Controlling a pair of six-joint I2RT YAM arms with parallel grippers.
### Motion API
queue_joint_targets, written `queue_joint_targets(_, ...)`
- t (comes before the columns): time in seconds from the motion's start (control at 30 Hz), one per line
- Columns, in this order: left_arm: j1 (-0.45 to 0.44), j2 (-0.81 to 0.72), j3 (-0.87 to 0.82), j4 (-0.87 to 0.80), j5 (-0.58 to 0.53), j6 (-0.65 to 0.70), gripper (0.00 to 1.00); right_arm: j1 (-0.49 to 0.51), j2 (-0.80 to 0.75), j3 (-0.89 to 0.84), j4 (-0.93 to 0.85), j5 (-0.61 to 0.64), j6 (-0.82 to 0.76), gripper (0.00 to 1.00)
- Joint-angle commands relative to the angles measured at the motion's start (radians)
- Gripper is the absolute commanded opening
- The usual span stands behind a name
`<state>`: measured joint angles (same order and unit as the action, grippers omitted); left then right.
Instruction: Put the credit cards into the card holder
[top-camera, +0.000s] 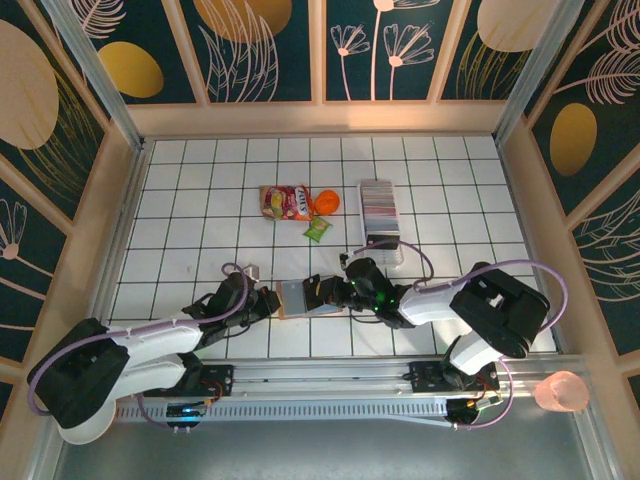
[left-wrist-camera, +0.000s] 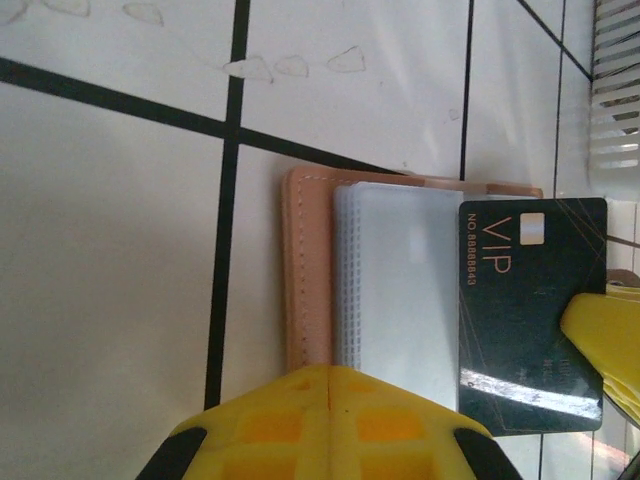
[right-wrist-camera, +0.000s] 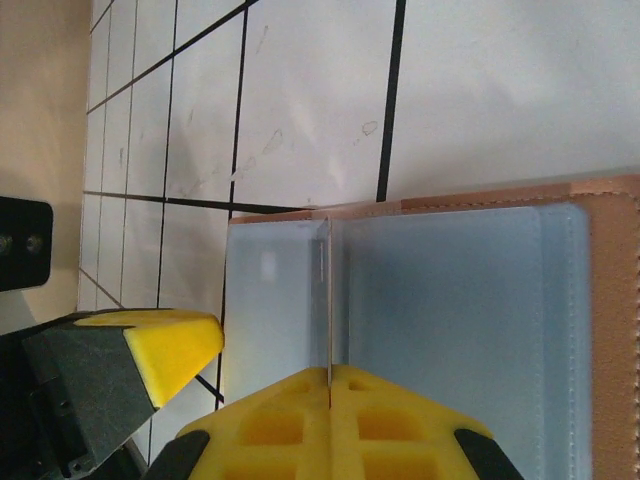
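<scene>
Top external: card holder (top-camera: 297, 297) lies open on the tiled table (top-camera: 200, 190) near the arm bases, between left gripper (top-camera: 268, 300) and right gripper (top-camera: 320, 292). Left wrist: left jaws are closed together with nothing in the seam, tips at the holder's salmon edge, contact unclear. A black VIP card (left-wrist-camera: 530, 310) sits over the grey pockets, pinched by the right gripper's closed yellow fingers. Other credit cards (top-camera: 378, 200) stand in a row in a white tray (top-camera: 385, 243), well apart from the holder, near snack packets (top-camera: 285, 202).
</scene>
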<state>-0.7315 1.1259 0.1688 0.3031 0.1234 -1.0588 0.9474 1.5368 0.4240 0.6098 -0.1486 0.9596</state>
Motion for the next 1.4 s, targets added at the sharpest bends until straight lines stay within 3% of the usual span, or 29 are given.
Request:
queue_joint_targets(0.0, -0.002, 0.012, -0.013, 0.034, 0.013, 0.013, 0.00, 0.014, 0.014, -0.008, 0.023, 0.061, 0.038, 0.00)
queue_joint_targets(0.37, -0.001, 0.022, -0.018, 0.034, 0.010, 0.019, 0.00, 0.029, 0.017, 0.007, -0.006, 0.043, 0.073, 0.00)
queue_joint_targets(1.37, -0.002, 0.049, -0.028, 0.042, 0.011, 0.025, 0.00, 0.039, 0.107, -0.002, 0.151, -0.057, 0.134, 0.00)
